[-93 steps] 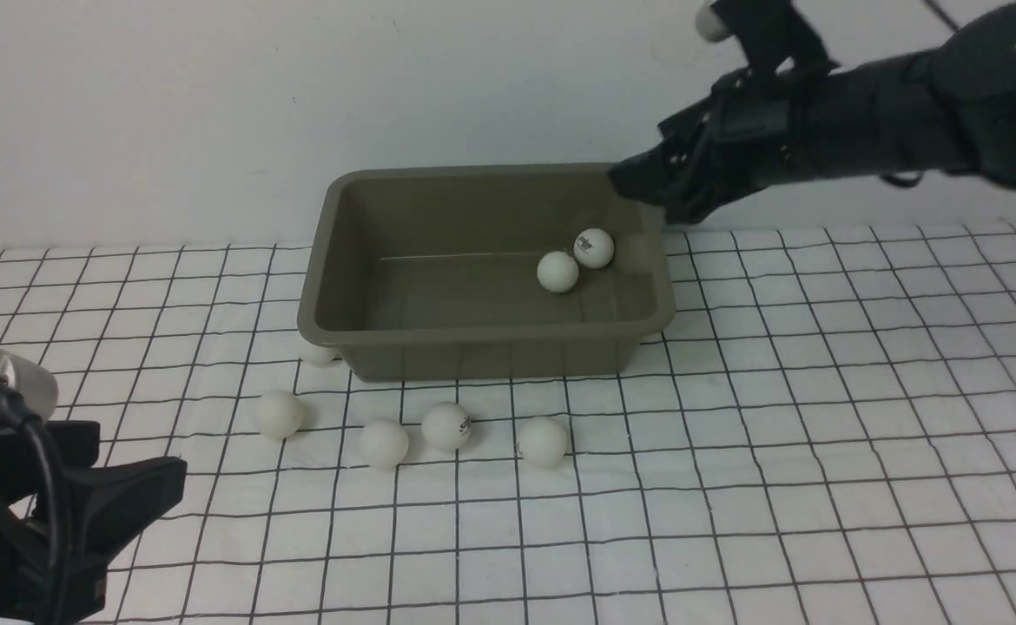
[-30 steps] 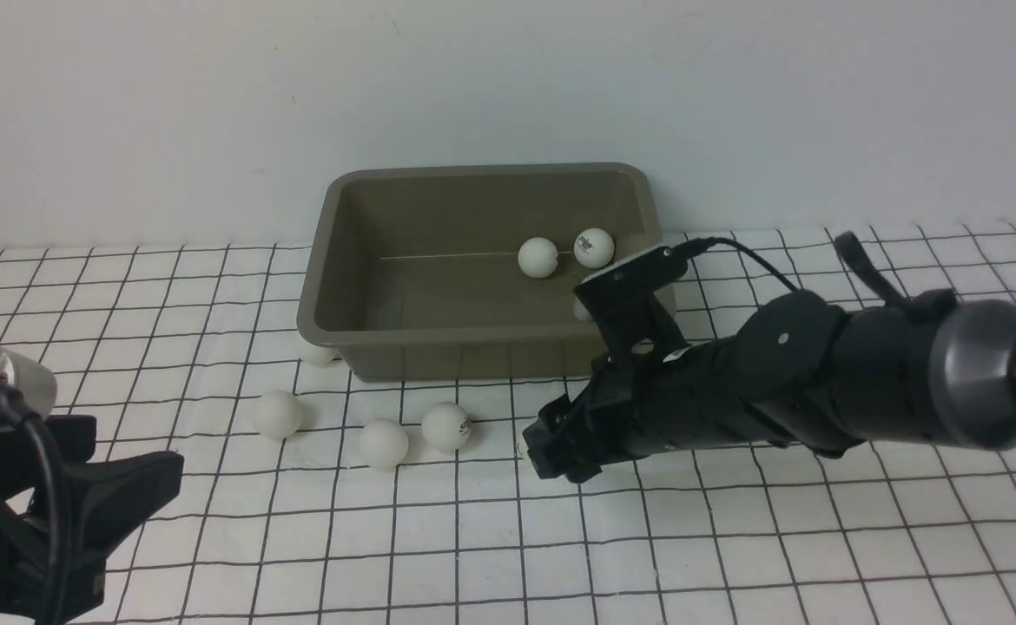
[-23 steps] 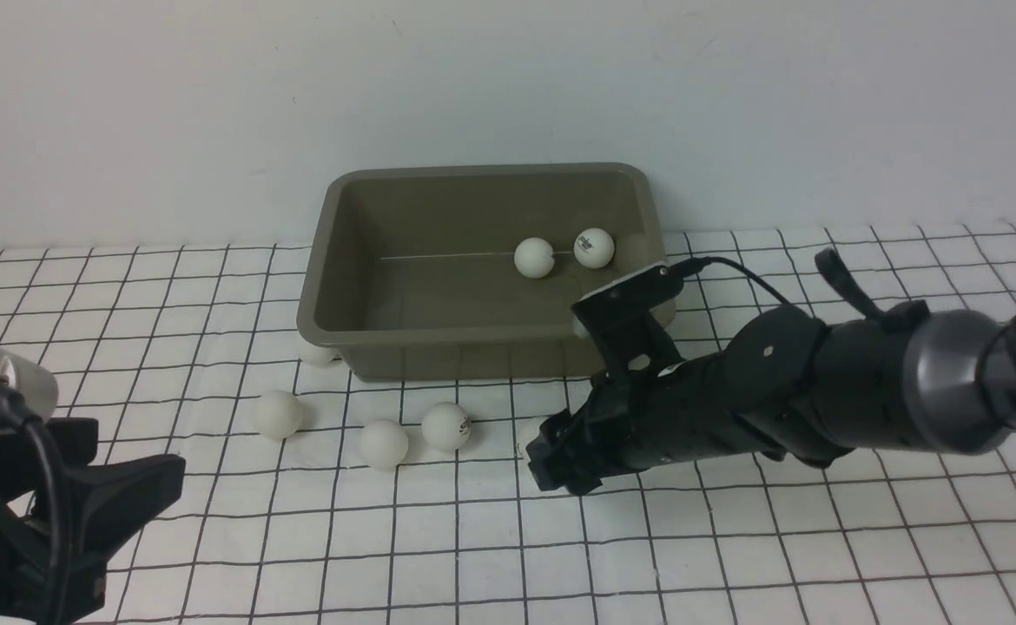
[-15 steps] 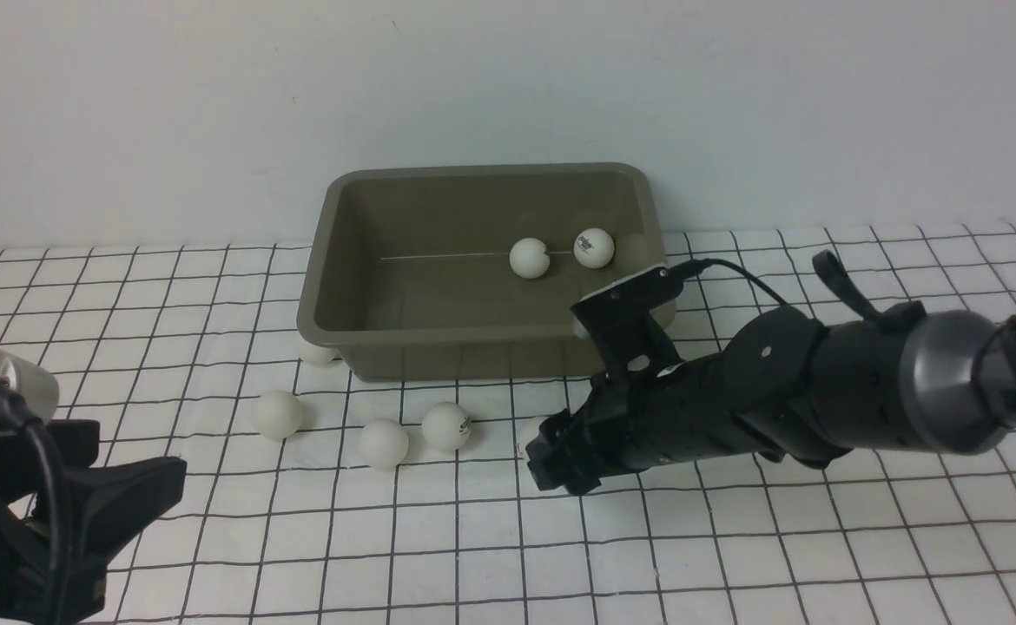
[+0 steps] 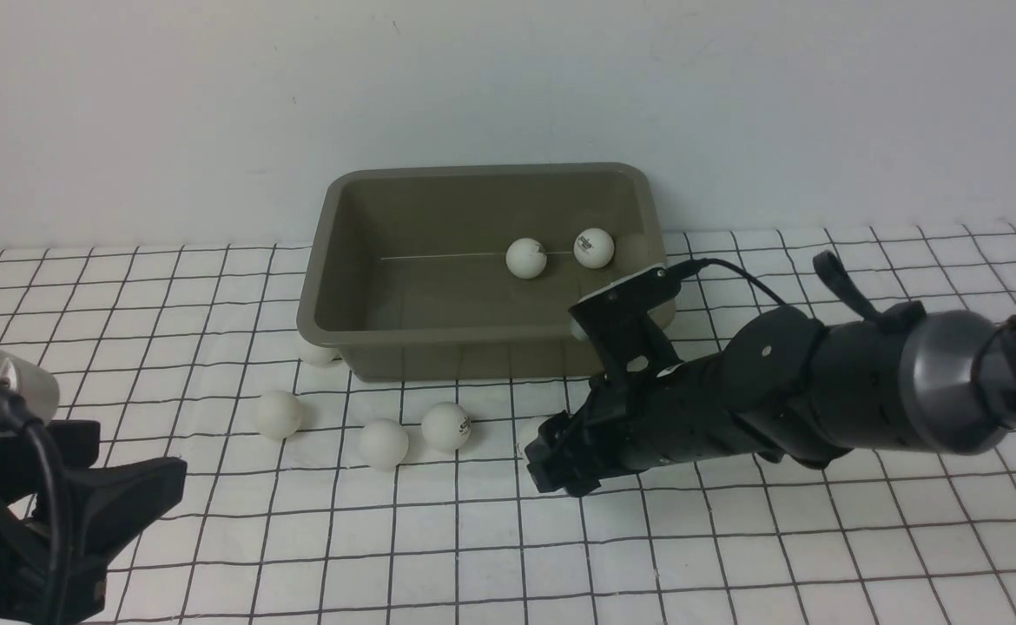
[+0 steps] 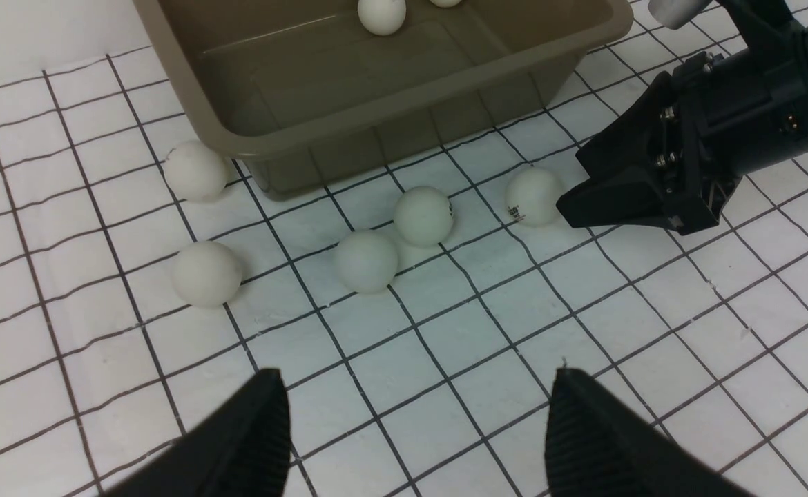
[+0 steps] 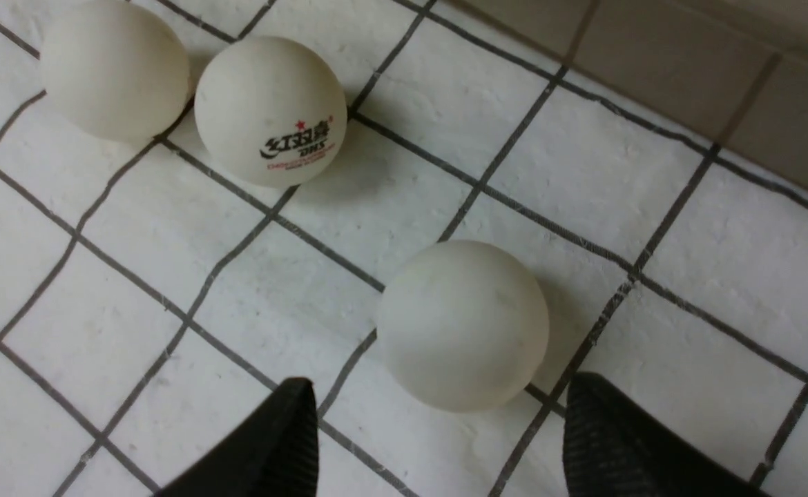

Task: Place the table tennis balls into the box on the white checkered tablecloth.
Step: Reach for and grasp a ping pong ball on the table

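right pincer [image 7: 442, 442] spread, nearest ball [image 7: 463, 324] just before its tips on tablecloth [image 5: 734, 538] | left pincer [image 6: 418, 393] spread, empty | right wrist alone reads logo ball [image 7: 269, 110]: "DHS", red star | front: two balls [image 5: 525, 258] in box [image 5: 482, 334] | left wrist: five balls [image 6: 366, 261] outside

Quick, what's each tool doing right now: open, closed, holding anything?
Left tool: open, empty.
Right tool: open, holding nothing; a ball sits at its tips.

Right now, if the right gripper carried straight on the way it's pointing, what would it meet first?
The lone table tennis ball on the checkered tablecloth, just ahead of the right gripper. Its open jaws line up either side of it, and nothing shows between, though depth is uncertain.
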